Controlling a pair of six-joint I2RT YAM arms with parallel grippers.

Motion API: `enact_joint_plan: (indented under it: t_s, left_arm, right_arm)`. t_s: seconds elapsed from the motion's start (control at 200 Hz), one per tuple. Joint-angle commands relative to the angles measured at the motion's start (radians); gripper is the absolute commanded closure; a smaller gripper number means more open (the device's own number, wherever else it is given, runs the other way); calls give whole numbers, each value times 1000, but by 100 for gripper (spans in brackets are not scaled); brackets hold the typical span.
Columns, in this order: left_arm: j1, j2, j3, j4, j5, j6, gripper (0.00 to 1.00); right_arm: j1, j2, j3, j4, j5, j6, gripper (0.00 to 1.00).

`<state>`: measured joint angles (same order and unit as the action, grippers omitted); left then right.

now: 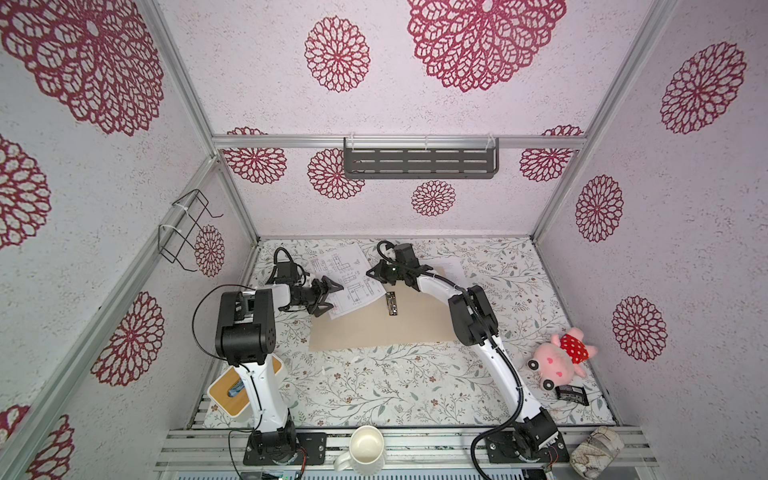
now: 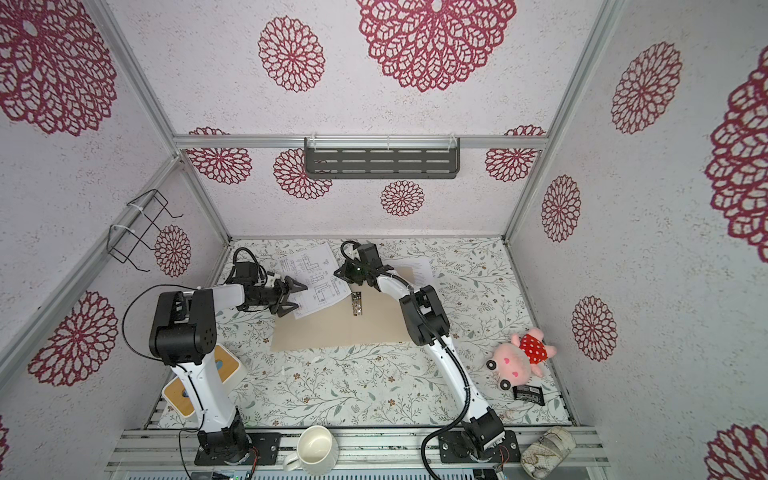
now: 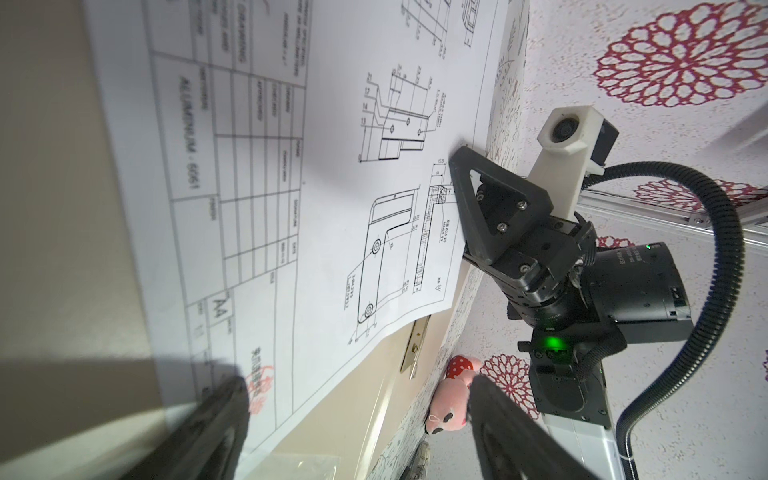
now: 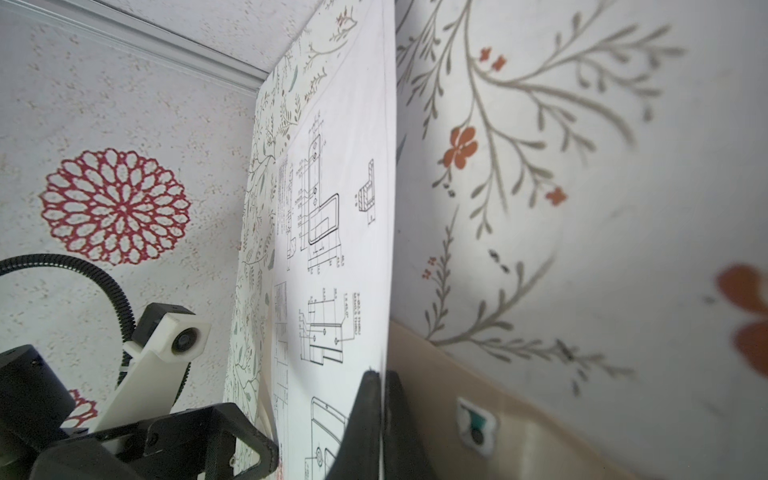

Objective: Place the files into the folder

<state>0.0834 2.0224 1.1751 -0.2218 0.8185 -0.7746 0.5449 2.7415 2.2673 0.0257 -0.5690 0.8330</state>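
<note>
Right claw (image 4: 381, 386): jaws closed, pinching one long edge of the drawing (image 1: 345, 274). The pinched edge appears slightly raised. From this claw the drawing extends toward the left claw (image 1: 329, 297) and ends between that claw's fingers. Left claw: jaws wide, holding nothing. One finger is over the drawing's edge and the other is at its corner, near the red stamp (image 3: 259, 382); contact with the sheet cannot be determined. The folder (image 1: 374, 328) lies flat on the arm side of the right claw and just beside the left claw's nearer finger. The drawing's near corner overlaps it. The clip (image 1: 391, 303) sits on the folder, just beside the right claw. The text sheet (image 1: 451, 268) lies behind the right claw, on the side opposite the drawing, partly hidden by that arm.
</note>
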Motion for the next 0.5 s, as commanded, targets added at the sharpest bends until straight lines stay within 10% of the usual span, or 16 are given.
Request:
enact_joint_plan:
  t_s: [0.0, 0.495]
  left_arm:
    - [1, -13, -29, -38, -34, -7, 14]
    - [74, -195, -40, -41, -79, -56, 2]
  right_arm:
    - [3, -94, -15, -32, 31, -38, 99]
    - [56, -295, -277, 103, 235, -74, 100]
